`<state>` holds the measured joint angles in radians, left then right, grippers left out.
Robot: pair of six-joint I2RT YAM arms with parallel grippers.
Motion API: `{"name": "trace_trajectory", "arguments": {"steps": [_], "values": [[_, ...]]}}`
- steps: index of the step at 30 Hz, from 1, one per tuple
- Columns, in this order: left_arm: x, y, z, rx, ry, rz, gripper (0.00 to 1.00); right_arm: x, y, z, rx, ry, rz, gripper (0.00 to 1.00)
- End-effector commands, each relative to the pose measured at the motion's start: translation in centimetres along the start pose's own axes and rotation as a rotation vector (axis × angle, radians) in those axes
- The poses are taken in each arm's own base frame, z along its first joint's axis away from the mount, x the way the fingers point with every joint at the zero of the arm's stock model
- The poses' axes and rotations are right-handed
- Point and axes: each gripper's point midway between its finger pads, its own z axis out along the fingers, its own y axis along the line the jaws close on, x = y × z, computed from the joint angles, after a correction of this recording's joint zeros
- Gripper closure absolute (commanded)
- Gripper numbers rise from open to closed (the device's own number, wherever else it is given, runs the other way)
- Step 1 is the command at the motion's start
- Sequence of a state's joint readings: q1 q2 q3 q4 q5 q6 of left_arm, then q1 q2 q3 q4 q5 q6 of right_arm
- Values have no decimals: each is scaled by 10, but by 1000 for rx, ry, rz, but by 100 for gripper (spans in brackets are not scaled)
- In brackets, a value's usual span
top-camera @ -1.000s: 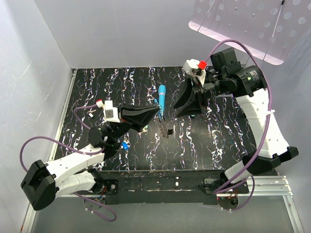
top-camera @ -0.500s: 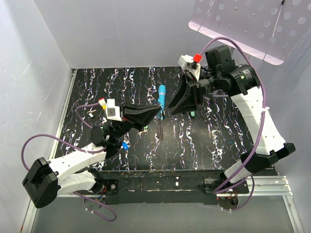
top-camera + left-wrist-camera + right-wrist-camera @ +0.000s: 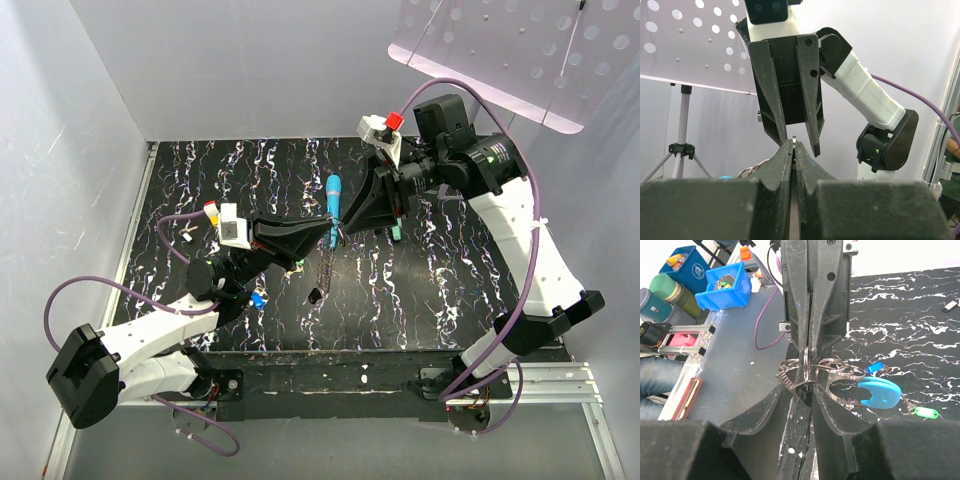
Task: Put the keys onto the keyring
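Note:
My left gripper [image 3: 328,232] is shut on a thin metal ring [image 3: 794,141] of the keyring, held above the table. Linked rings [image 3: 840,367] and the bright blue curved band [image 3: 880,392] hang off it to one side. My right gripper [image 3: 345,228] faces it tip to tip. Its fingers [image 3: 816,145] stand a little apart on either side of that ring, and I see no contact. A thin chain [image 3: 322,270] dangles down to a dark piece [image 3: 315,295]. A blue key [image 3: 874,367], a green key [image 3: 925,412] and a pale key [image 3: 188,238] lie on the table.
The keyring's blue band is held up above the black marbled table [image 3: 450,290] just behind the grippers. A small teal piece [image 3: 396,234] lies under the right arm. White walls [image 3: 90,150] close in the left and back. A perforated panel [image 3: 500,50] hangs at the upper right.
My right gripper has moved left up to the left gripper's tips, and its jaws have narrowed. The dangling chain's dark end has swung nearer and left. The left gripper has hardly moved.

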<state>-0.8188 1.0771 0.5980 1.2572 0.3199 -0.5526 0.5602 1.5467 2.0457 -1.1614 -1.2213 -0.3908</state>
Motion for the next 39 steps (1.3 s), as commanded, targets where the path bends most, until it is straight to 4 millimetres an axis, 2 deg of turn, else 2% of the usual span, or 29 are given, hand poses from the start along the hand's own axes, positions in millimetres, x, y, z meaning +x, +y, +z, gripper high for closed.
{"name": "trace_trajectory", "arguments": {"steps": [1, 4, 10, 11, 23, 31, 32, 34, 36, 39], "values": [[-24, -9, 11, 38, -69, 23, 100, 0, -1, 6, -15, 2, -9, 65], [-24, -9, 10, 37, -70, 21, 100, 0, 0, 7, -21, 3, -10, 71], [-24, -9, 10, 33, -67, 21, 100, 2, 0, 8, -24, 4, -8, 97], [-25, -9, 10, 35, -70, 22, 100, 1, 0, 8, -23, 3, -10, 99], [-29, -18, 13, 80, -79, 18, 100, 9, -5, 15, -44, 1, 76, 99], [-28, -18, 13, 81, -73, 15, 100, 7, 2, 19, -75, 0, 69, 99], [-27, -17, 12, 76, -71, 16, 100, 6, 4, 17, -67, 1, 52, 98], [-27, -17, 10, 69, -69, 20, 100, 5, 10, 13, -57, 3, 12, 80], [-25, -16, 8, 60, -61, 26, 100, 4, 15, 8, -43, 4, -14, 69], [-24, -15, 7, 55, -54, 28, 100, 3, 20, 3, -36, -2, -55, 61]]}}
